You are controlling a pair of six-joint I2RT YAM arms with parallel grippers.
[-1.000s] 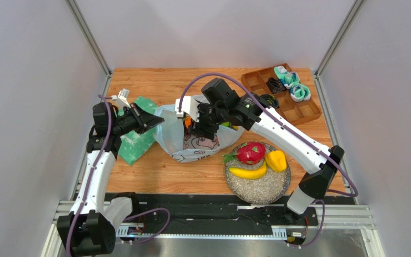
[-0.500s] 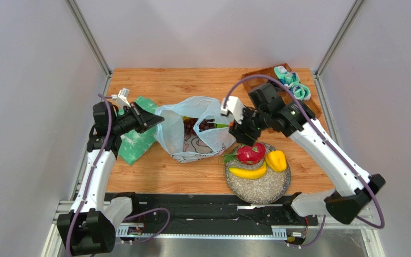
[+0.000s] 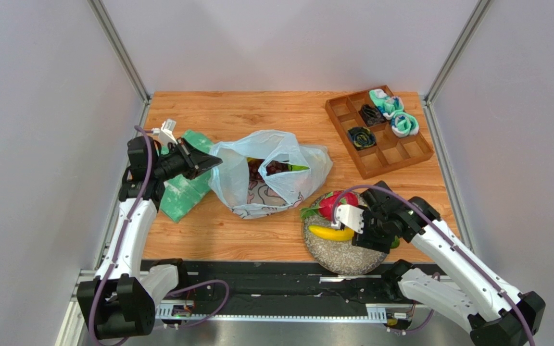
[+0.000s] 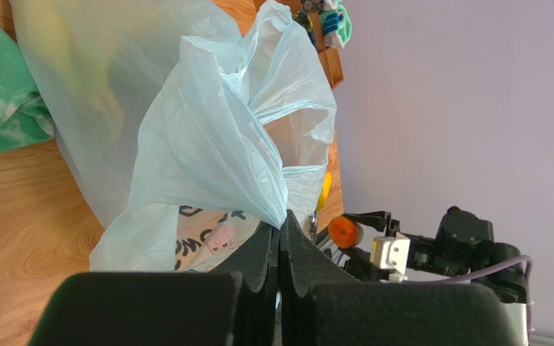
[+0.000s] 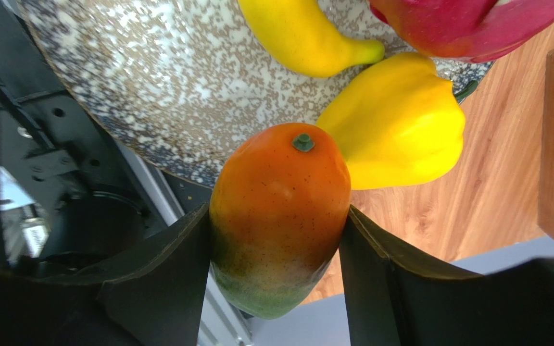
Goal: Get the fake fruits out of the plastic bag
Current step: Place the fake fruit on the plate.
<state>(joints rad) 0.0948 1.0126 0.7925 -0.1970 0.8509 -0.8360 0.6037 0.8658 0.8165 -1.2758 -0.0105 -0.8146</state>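
Right end effector [image 5: 277, 216] closed around the mango [image 5: 280, 187], stem end pointing at the speckled plate [image 5: 150, 86] just beyond; left end effector [image 4: 281, 234] pinches the plastic bag [image 4: 208, 144] rim

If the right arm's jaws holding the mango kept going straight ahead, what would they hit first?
Probably the speckled plate near its rim, and the mango in the right gripper would touch first. The yellow fruit lies close beside that line; depth is hard to judge.

One bag [image 3: 298, 164], one mango [image 5: 280, 216], one plate [image 3: 334, 254], one tray [image 3: 401, 149], four socks [image 3: 405, 124].
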